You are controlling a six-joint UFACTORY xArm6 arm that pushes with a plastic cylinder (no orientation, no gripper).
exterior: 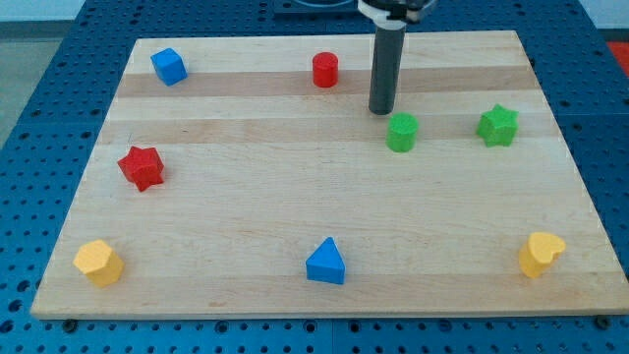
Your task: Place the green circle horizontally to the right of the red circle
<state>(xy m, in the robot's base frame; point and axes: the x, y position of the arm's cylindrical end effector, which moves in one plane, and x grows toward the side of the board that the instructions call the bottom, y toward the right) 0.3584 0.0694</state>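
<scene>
My tip [381, 110] is a bare rod holding nothing. The green circle [402, 132] sits just beside it, toward the board's bottom right.

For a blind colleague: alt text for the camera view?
My tip sits just up-left of the green circle on a wooden board; the red circle lies further up-left. Around them lie a green star, red star, two blue and two yellow blocks.

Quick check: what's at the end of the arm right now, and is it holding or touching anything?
No gripper, only a rod: my tip holds nothing. It sits just up and left of the green circle, close; contact cannot be told. The red circle lies further left.
</scene>
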